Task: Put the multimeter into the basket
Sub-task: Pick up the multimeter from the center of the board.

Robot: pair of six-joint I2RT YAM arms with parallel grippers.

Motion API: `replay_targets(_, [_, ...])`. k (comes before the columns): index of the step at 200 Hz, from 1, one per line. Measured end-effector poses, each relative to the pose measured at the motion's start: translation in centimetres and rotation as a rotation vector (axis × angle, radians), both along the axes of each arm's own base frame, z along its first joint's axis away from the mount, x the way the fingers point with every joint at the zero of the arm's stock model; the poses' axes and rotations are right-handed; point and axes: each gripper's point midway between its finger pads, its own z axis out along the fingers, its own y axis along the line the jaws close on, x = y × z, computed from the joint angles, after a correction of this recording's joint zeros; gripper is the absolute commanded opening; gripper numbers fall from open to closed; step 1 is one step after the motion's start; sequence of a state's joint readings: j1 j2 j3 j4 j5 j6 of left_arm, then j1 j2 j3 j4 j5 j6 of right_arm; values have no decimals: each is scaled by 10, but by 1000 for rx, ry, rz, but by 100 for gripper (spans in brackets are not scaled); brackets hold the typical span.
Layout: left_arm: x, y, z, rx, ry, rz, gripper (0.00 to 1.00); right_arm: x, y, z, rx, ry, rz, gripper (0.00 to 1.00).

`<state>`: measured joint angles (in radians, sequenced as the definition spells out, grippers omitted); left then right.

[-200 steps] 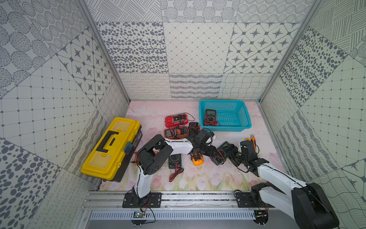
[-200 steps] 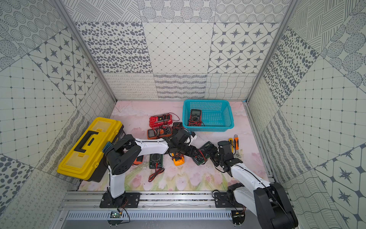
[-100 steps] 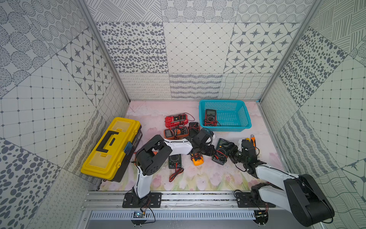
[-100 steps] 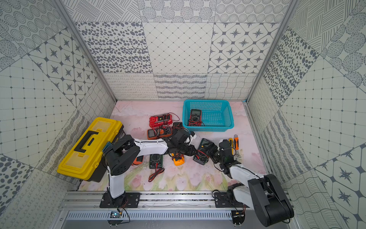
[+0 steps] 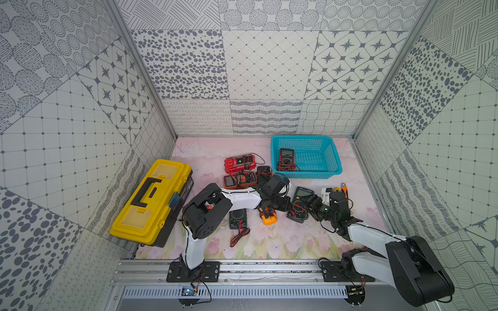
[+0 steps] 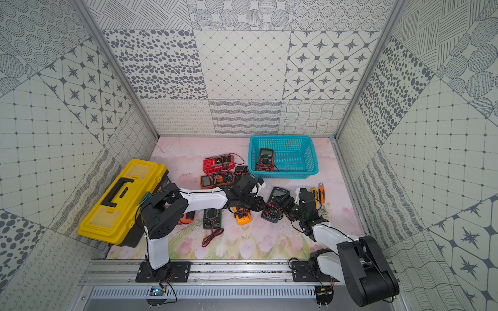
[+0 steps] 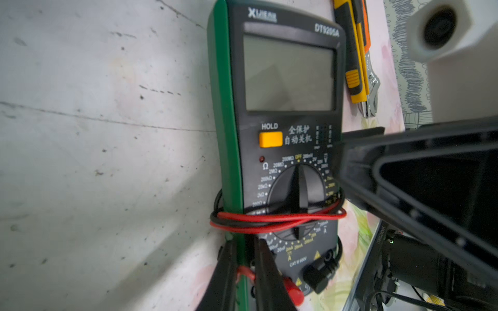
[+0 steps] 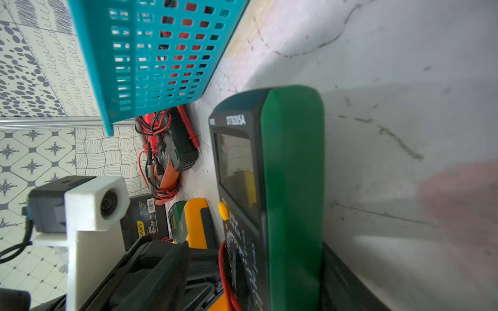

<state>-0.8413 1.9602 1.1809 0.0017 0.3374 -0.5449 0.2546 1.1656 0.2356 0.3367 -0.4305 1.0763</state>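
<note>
Top views both show loose red and black leads (image 5: 238,237) lying closest to the near edge of the desk (image 5: 283,242); just beyond them a small dark-green meter (image 5: 238,218) and an orange meter (image 5: 268,218) lie flat. Past these, right of the desk's middle, the green multimeter (image 5: 300,206) sits between the two arms, on the desk and outside the basket, its own leads wound around its body. In the left wrist view the left hand (image 7: 244,242) is pinched on the multimeter's green side edge near the socket end, a bit of red lead showing between the fingers. The right hand (image 5: 312,202) has its fingers spread wide to either side of the same multimeter, one finger (image 7: 361,161) touching the edge beside the dial; whether it grips I cannot tell. Near the right edge lie a yellow utility knife (image 7: 354,67) and a wrench (image 7: 373,88); farther back lie an orange-cased meter (image 5: 238,181) and a red meter (image 5: 239,164). A yellow toolbox (image 5: 153,199) lies along the left edge. The basket (image 5: 307,174) stands by the far right corner; a dark meter (image 5: 286,159) lies in its left end.
</note>
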Motion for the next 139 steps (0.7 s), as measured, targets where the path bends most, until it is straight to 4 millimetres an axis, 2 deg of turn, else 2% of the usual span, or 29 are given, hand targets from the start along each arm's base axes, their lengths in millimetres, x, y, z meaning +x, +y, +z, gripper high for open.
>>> replay_targets(42, [1,6,-1,21,4,4,0,2,19,40,42,-104,116,68])
replay_targets(60, [-2,8,-5,36,17,4,0,0,27,50,48,-129,165,65])
replay_targets(74, [-2,9,-5,39,21,4,0,-1,28,50,37,-126,178,62])
replay_targets(139, [-2,7,-4,28,18,-1,0,-7,18,24,-49,-10,153,60])
